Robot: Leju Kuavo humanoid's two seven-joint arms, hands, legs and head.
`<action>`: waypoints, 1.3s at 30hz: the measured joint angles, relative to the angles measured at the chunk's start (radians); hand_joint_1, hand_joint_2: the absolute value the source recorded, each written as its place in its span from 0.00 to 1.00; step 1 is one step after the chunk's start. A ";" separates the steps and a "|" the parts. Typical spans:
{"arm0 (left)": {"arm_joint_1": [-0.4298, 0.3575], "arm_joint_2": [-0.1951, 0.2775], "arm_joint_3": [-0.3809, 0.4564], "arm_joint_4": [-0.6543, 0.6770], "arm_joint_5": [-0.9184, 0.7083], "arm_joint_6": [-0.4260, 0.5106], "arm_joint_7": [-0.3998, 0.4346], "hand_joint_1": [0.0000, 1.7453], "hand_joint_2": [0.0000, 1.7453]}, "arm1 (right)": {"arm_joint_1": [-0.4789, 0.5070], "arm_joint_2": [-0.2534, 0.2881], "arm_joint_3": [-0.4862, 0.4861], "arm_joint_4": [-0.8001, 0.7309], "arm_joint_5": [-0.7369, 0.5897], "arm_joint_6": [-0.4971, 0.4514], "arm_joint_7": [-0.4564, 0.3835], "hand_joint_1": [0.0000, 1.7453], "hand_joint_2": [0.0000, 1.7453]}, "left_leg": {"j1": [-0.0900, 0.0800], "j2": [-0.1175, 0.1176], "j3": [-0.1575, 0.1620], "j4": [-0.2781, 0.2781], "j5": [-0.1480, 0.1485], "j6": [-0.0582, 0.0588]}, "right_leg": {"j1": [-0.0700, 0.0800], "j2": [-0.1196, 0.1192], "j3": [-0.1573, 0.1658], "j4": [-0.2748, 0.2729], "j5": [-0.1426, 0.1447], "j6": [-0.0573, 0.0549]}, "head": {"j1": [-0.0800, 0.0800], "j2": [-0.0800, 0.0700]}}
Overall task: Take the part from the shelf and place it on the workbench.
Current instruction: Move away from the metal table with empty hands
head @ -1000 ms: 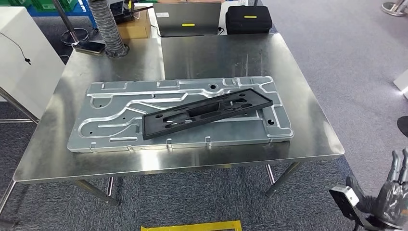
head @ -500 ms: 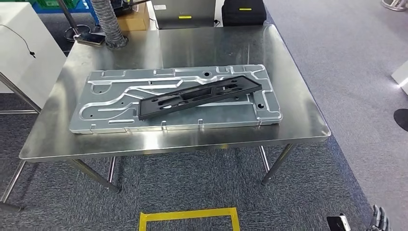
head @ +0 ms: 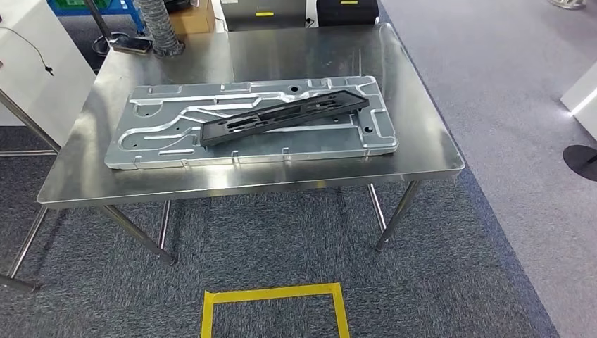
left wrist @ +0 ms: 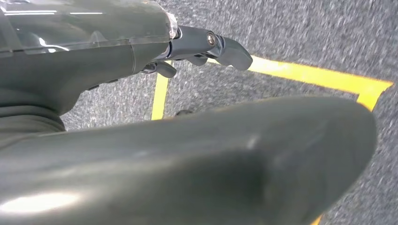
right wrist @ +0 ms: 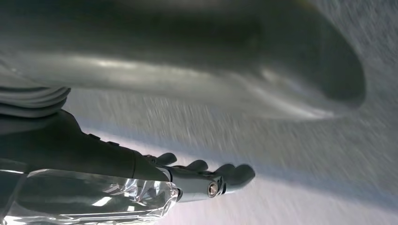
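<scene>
A long black part (head: pixel 281 116) with several cut-outs lies slanted across a large grey metal plate (head: pixel 162 141) on the steel workbench (head: pixel 415 141). Nothing touches it. In the left wrist view my left hand (left wrist: pixel 197 44) hangs over the grey carpet with its fingers stretched out and nothing in them. In the right wrist view my right hand (right wrist: pixel 197 180) hangs the same way above the floor, fingers apart and holding nothing.
A yellow tape square (head: pixel 274 299) marks the carpet in front of the bench. A white cabinet (head: pixel 28 56) stands at the left, a ribbed hose (head: pixel 158 24) and a black case (head: pixel 345 7) at the back. A dark round base (head: pixel 581 158) sits at the right.
The whole picture has shifted: the camera has drawn back, so the bench sits higher and smaller and the yellow square has come into sight. My right hand has dropped out of the head view's lower right corner.
</scene>
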State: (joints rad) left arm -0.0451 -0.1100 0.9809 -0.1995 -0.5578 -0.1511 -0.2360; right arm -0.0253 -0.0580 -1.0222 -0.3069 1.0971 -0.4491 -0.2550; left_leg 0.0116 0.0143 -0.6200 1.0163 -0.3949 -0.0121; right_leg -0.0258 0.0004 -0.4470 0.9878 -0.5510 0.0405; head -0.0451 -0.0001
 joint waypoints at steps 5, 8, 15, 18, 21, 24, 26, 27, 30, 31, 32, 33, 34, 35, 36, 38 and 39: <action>0.006 -0.002 -0.006 0.000 -0.023 -0.003 0.005 0.00 0.00 | -0.004 0.024 -0.044 0.037 -0.031 0.113 0.143 0.00 0.00 | 0.009 -0.004 -0.043 0.104 -0.119 -0.026 | 0.004 -0.010 -0.052 -0.002 0.048 -0.051 | 0.000 0.000; 0.005 -0.001 -0.017 0.000 -0.037 -0.016 0.009 0.00 0.00 | -0.006 0.049 -0.072 0.056 -0.038 0.185 0.228 0.00 0.00 | 0.009 -0.005 -0.061 0.264 -0.205 -0.028 | 0.015 -0.010 -0.098 0.002 0.083 -0.060 | 0.000 0.000; -0.007 0.008 -0.023 -0.001 -0.041 -0.026 0.011 0.00 0.00 | -0.014 0.109 -0.078 0.080 0.012 0.275 0.257 0.00 0.00 | -0.018 -0.005 0.217 -0.057 -0.155 0.024 | 0.031 -0.012 -0.174 0.011 0.157 -0.046 | 0.000 0.000; -0.005 0.008 -0.024 -0.001 -0.042 -0.026 0.007 0.00 0.00 | -0.017 0.114 -0.077 0.085 0.023 0.295 0.248 0.00 0.00 | -0.018 -0.001 0.199 -0.075 -0.127 0.042 | 0.025 -0.009 -0.185 0.019 0.153 -0.029 | 0.000 0.000; -0.006 0.009 -0.023 -0.001 -0.044 -0.026 0.001 0.00 0.00 | -0.018 0.115 -0.073 0.087 0.033 0.304 0.240 0.00 0.00 | -0.014 0.003 0.153 -0.078 -0.085 0.058 | 0.017 -0.004 -0.224 0.161 0.002 -0.014 | 0.000 0.000; -0.006 0.009 -0.024 -0.001 -0.048 -0.026 -0.007 0.00 0.00 | -0.020 0.115 -0.069 0.089 0.039 0.305 0.236 0.00 0.00 | -0.012 0.004 0.097 -0.066 -0.049 0.053 | 0.008 -0.004 -0.226 0.298 -0.029 0.002 | 0.000 0.000; -0.006 0.009 -0.024 -0.001 -0.049 -0.025 -0.009 0.00 0.00 | -0.022 0.115 -0.068 0.090 0.043 0.306 0.235 0.00 0.00 | -0.008 0.005 0.053 -0.045 -0.030 0.044 | 0.000 -0.004 -0.154 0.246 0.032 0.009 | 0.000 0.000; -0.006 0.009 -0.023 -0.001 -0.048 -0.025 -0.010 0.00 0.00 | -0.024 0.115 -0.068 0.090 0.044 0.307 0.235 0.00 0.00 | -0.007 0.005 0.032 -0.031 -0.023 0.038 | -0.002 -0.004 -0.096 0.178 0.042 0.010 | 0.000 0.000; -0.008 0.009 -0.023 -0.001 -0.047 -0.025 -0.011 0.00 0.00 | -0.031 0.115 -0.067 0.091 0.044 0.307 0.235 0.00 0.00 | -0.008 0.006 -0.005 0.001 -0.004 0.019 | 0.003 -0.002 0.020 0.002 -0.005 -0.006 | 0.000 0.000; -0.008 0.009 -0.023 -0.001 -0.046 -0.024 -0.011 0.00 0.00 | -0.032 0.115 -0.067 0.091 0.045 0.307 0.235 0.00 0.00 | -0.007 0.006 -0.010 0.002 0.005 0.012 | 0.005 -0.002 0.021 -0.012 -0.011 -0.016 | 0.000 0.000; -0.007 0.010 -0.023 -0.001 -0.045 -0.023 -0.011 0.00 0.00 | -0.031 0.116 -0.067 0.092 0.046 0.307 0.236 0.00 0.00 | -0.005 0.006 -0.015 0.003 0.010 0.004 | 0.005 -0.004 0.011 -0.012 -0.003 -0.026 | 0.000 0.000; -0.005 0.011 -0.023 -0.001 -0.044 -0.022 -0.011 0.00 0.00 | -0.031 0.117 -0.067 0.093 0.048 0.307 0.238 0.00 0.00 | -0.003 0.003 -0.021 0.009 -0.001 -0.002 | 0.004 -0.006 0.001 -0.012 0.008 -0.035 | 0.000 0.000; -0.004 0.011 -0.023 -0.001 -0.044 -0.021 -0.010 0.00 0.00 | -0.031 0.118 -0.066 0.093 0.049 0.308 0.241 0.00 0.00 | -0.001 0.001 -0.030 0.030 -0.030 -0.007 | 0.003 -0.009 -0.010 -0.013 0.020 -0.043 | 0.000 0.000; -0.003 0.012 -0.023 -0.001 -0.043 -0.021 -0.011 0.00 0.00 | -0.031 0.119 -0.065 0.094 0.050 0.310 0.244 0.00 0.00 | 0.001 -0.002 -0.042 0.070 -0.079 -0.012 | 0.002 -0.011 -0.024 -0.013 0.033 -0.050 | 0.000 0.000; -0.002 0.012 -0.023 -0.001 -0.043 -0.022 -0.012 0.00 0.00 | -0.032 0.119 -0.064 0.094 0.051 0.313 0.246 0.00 0.00 | 0.002 -0.003 -0.056 0.127 -0.135 -0.016 | 0.004 -0.012 -0.040 -0.013 0.046 -0.054 | 0.000 0.000; -0.002 0.012 -0.023 -0.001 -0.045 -0.025 -0.017 0.00 0.00 | -0.031 0.120 -0.062 0.095 0.051 0.320 0.249 0.00 0.00 | 0.002 -0.004 -0.069 0.246 -0.198 -0.021 | 0.007 -0.012 -0.074 -0.011 0.072 -0.056 | 0.000 0.000; -0.002 0.012 -0.023 -0.001 -0.046 -0.026 -0.020 0.00 0.00 | -0.031 0.121 -0.062 0.096 0.050 0.322 0.250 0.00 0.00 | 0.002 -0.004 -0.061 0.276 -0.191 -0.022 | 0.009 -0.012 -0.092 -0.008 0.084 -0.055 | 0.000 0.000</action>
State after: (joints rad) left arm -0.0474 -0.0978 0.9579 -0.2003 -0.6041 -0.1775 -0.2563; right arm -0.0567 0.0630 -1.0842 -0.2110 1.1474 -0.1272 -0.0048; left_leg 0.0139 0.0104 -0.6806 1.2919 -0.5860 -0.0342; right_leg -0.0173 -0.0120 -0.5386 0.9797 -0.4667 -0.0147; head -0.0454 -0.0001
